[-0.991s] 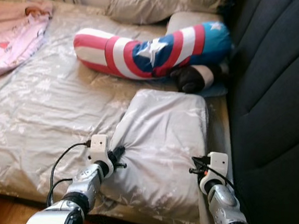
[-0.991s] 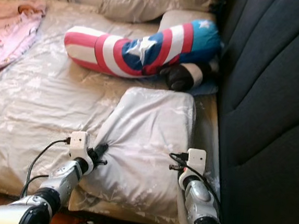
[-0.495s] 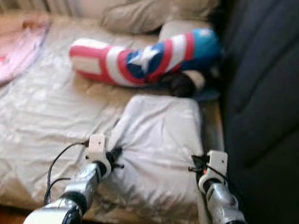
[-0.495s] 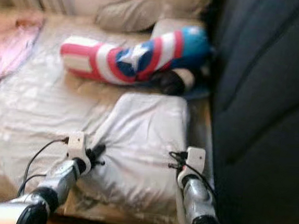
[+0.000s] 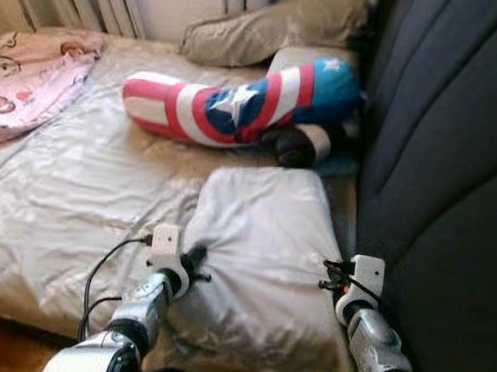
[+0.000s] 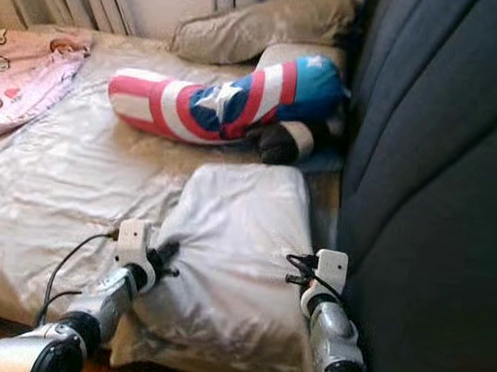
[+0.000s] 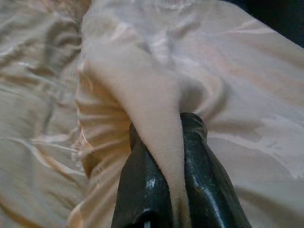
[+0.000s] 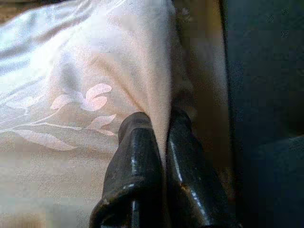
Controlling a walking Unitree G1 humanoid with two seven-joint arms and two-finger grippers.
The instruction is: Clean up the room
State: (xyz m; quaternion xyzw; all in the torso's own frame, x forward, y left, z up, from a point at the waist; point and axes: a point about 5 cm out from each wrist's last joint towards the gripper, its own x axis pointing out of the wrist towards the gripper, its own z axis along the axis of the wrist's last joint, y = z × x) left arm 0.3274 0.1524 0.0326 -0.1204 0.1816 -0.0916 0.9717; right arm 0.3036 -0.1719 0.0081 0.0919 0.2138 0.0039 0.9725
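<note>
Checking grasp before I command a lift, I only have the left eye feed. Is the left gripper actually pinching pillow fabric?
Observer: Yes. In the left wrist view the left gripper is shut on a fold of the grey pillow, cloth squeezed between its two fingers.
Operator: Right side the same?
Observer: The right gripper is shut on the pillow's edge too, fabric pinched between the black fingers.
Operator: Anything close to it?
Observer: The dark headboard stands right beside that gripper, with a strip of the bed sheet between it and the pillow.
</note>
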